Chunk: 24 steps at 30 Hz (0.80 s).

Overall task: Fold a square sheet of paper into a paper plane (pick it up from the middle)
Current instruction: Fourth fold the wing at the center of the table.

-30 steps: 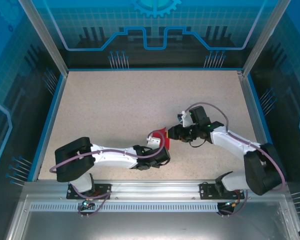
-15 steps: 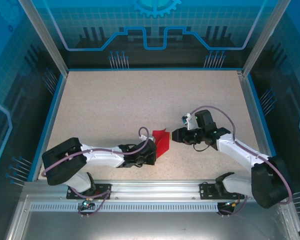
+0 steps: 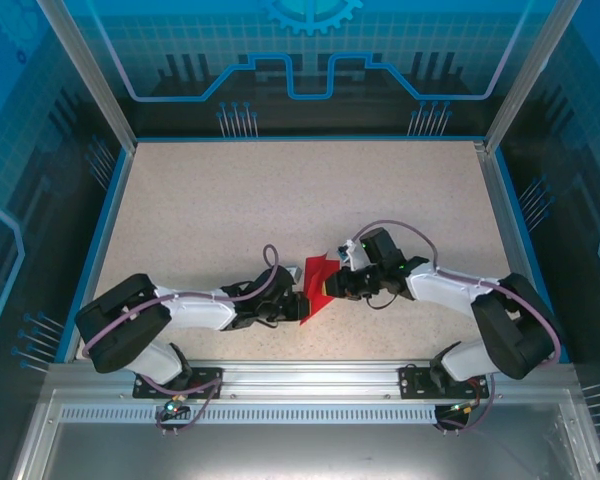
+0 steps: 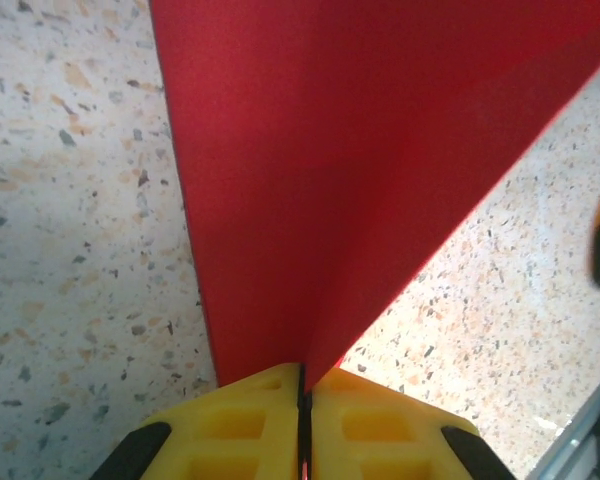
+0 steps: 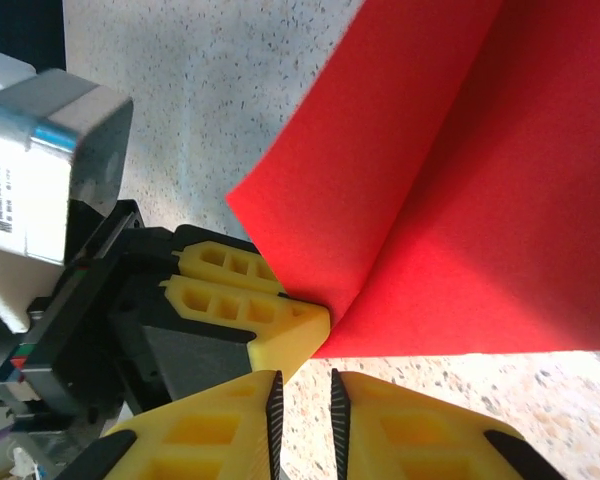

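Speckled beige stone-look material makes up the worktop [image 3: 230,210], which is edged by a blue rim [image 3: 100,230] and enclosed by an aluminium frame [image 3: 90,70]. Translucent blue walls [image 3: 310,50], printed with circuit lines and a gear shape, are seen at the far end and on both sides. A slotted metal rail [image 3: 310,375] is set along the near edge, where both arm bases are bolted.

The paper [image 3: 317,283], bright red and bent along a crease into two sloping faces, is found near the middle of the worktop, slightly toward the near side, between the two arms. Its narrow end is clamped by the left fingers [image 4: 250,420], which are pressed together on it. The right fingers [image 5: 420,420] are placed just beside that clamped end, on the paper's right. A narrow gap is left between them, and nothing is seen inside it.

A white label [image 5: 15,205] with a barcode and small print is stuck on the grey block at the left wrist; its writing cannot be read.
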Motion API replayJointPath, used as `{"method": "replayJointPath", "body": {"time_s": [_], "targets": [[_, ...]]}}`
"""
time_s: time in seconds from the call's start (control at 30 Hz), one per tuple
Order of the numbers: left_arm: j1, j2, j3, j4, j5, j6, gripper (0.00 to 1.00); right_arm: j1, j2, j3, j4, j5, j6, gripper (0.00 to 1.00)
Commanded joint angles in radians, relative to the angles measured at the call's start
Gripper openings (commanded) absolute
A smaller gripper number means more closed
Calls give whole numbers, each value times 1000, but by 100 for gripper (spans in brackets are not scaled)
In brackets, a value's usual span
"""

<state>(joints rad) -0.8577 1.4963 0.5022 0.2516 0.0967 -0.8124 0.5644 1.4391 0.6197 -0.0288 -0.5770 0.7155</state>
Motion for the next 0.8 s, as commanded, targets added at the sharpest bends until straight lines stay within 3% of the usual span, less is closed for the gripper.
{"method": "replayJointPath", "body": {"time_s": [0.0, 0.4, 0.77], "targets": [[33, -12, -23, 35, 83, 9, 12, 20, 42, 45, 84, -15, 30, 21], [94, 62, -35, 123, 200, 3, 12, 32, 172, 97, 200, -53, 98, 14], [143, 68, -44, 135, 267, 6, 12, -1, 267, 137, 199, -1, 102, 13]]}}
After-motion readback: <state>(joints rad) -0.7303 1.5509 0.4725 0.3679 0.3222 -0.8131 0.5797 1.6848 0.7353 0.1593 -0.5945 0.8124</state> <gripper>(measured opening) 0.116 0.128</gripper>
